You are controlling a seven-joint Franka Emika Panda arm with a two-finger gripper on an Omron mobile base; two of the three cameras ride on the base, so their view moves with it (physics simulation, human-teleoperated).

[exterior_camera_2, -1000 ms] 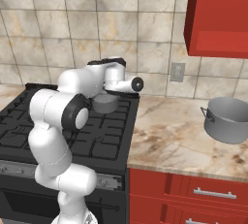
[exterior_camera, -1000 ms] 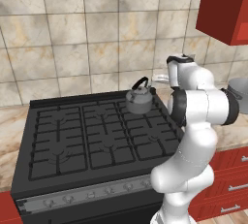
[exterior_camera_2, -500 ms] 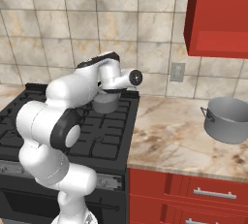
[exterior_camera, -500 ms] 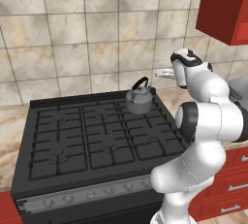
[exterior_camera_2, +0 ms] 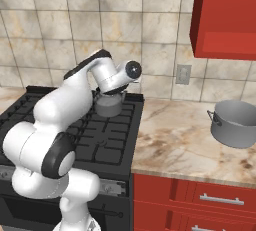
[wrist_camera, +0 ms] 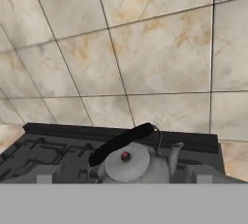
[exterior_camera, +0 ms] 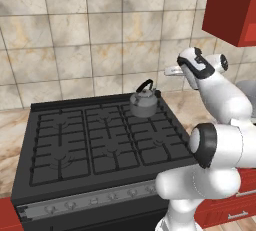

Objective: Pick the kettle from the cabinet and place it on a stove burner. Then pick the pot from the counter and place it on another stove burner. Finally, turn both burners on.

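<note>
Black cooktop carrying grey kettle at back right burner, marble counter bearing steel pot

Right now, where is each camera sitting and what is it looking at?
Left base view: behind the arm's left, facing the stove and kettle; white arm at right.
Right base view: behind its right, facing the counter and pot; arm at left.
Hand view: on the hand, looking down at the kettle and wall.
All three share the kettle.

Glossy white rounded arm, dark joint bands.
</note>
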